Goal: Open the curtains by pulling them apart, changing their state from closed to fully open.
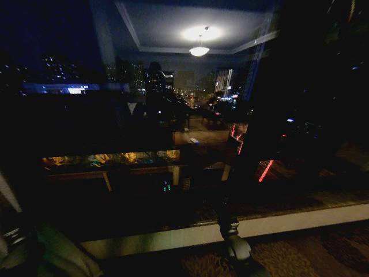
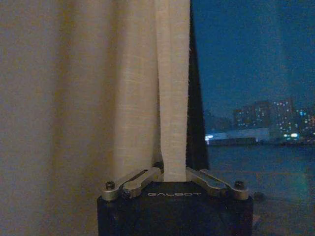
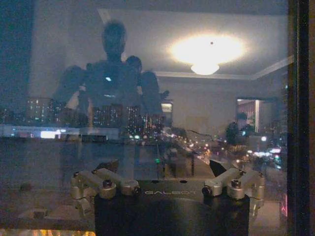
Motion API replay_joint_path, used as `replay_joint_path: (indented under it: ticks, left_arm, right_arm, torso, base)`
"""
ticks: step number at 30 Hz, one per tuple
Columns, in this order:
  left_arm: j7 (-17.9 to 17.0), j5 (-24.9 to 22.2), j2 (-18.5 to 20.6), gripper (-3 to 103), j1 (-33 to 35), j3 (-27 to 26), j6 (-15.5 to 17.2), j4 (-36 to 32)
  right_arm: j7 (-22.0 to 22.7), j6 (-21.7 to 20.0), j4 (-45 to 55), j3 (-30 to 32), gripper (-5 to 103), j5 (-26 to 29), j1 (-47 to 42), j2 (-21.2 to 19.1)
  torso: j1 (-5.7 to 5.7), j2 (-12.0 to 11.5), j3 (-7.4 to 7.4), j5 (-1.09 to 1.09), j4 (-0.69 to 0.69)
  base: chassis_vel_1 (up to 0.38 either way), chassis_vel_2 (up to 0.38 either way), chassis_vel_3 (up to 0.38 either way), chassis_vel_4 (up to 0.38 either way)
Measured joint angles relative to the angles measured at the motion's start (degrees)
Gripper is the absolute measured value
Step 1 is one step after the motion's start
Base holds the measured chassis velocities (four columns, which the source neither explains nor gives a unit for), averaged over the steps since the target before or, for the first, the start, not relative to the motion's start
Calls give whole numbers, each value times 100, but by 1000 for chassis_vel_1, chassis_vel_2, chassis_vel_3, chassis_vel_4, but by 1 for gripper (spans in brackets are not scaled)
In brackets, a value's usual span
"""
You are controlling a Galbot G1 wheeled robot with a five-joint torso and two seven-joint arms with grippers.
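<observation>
A cream-white curtain (image 2: 113,98) hangs in vertical pleats right in front of my left wrist camera. Its narrow edge fold (image 2: 173,108) runs down between the fingers of my left gripper (image 2: 173,173), which is shut on it. Beside that fold the bare window glass (image 2: 251,88) shows a night skyline. My right gripper (image 3: 165,169) is open with nothing between its fingers and faces the dark window pane (image 3: 49,73), which reflects the robot and a ceiling lamp. In the head view the wide window (image 1: 173,115) is uncovered.
A pale window sill (image 1: 288,222) runs along the bottom of the glass, with patterned carpet (image 1: 323,254) below it. A dark arm segment (image 1: 233,242) rises at the bottom centre. A dark window frame post (image 3: 298,118) stands close to the right gripper.
</observation>
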Motion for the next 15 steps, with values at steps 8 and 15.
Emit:
replay_joint_path:
  ticks: [8, 15]
  left_arm:
    - [-47, 238, -458, -2, 334, 185, 125, -749]
    - [-116, 716, -1051, 18, 839, 456, 218, -1734]
  right_arm:
    - [0, 0, 0, 0, 100, 0, 0, 0]
    - [0, 0, 1, 1, 100, 0, -1, 1]
  torso:
    - [0, 1, -1, 2, 0]
    - [0, 1, 0, 1, 1]
  base:
    - [0, 0, 0, 0]
    - [0, 0, 0, 0]
